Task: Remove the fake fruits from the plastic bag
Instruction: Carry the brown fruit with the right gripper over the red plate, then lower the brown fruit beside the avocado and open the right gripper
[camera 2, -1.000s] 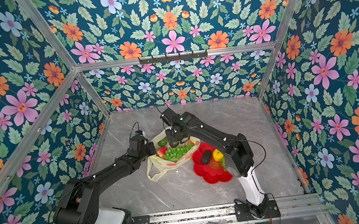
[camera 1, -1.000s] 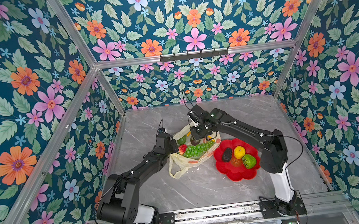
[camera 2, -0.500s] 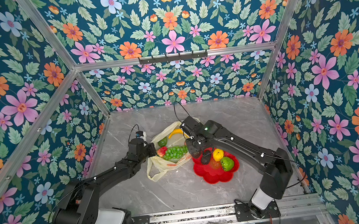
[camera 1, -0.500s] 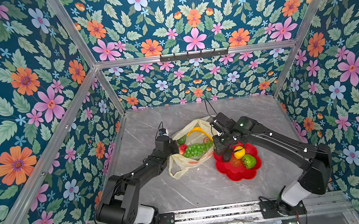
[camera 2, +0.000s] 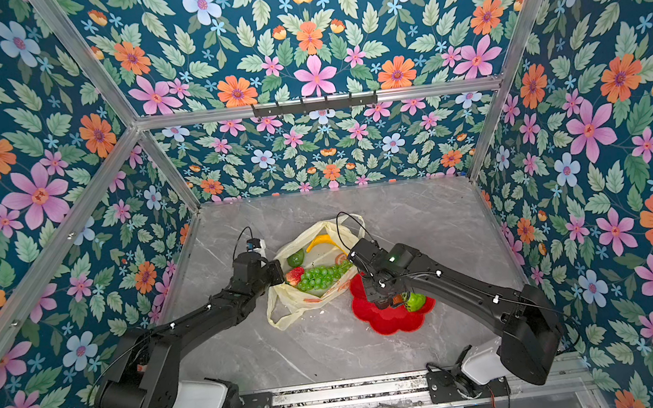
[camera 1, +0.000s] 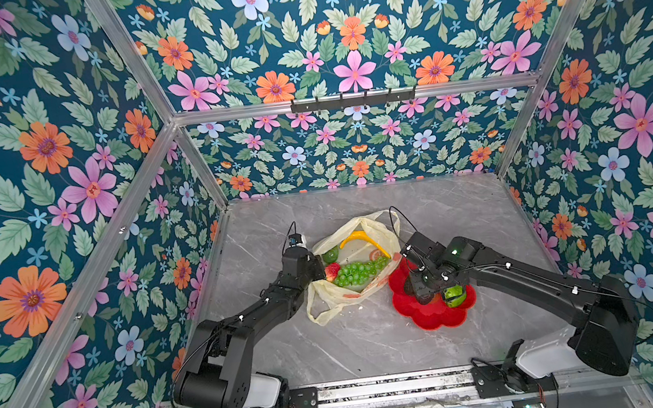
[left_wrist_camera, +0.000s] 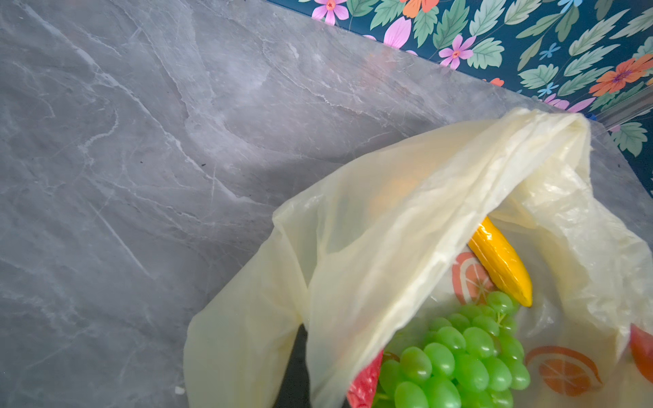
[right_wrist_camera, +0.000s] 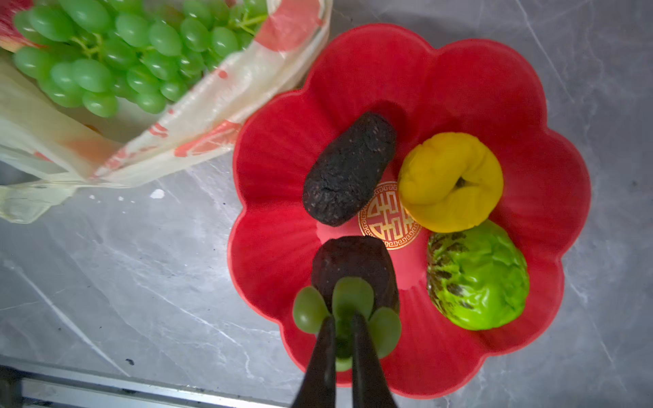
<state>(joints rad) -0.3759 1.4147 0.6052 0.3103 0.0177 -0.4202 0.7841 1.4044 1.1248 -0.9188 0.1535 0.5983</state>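
Since a second ago the right pincer has swung from the bag to above the red plate. It is clamped narrow on the leafy top of a dark fruit, which hangs stem-up. We find the left pincer closed on the bag's rim, its tips buried under film. The bag lies on the desk, touching the plate. We note the banana lying lengthwise along the bag's far side, one end under film, beside the grapes and strawberry. In both top views the right arm hides the lemon.
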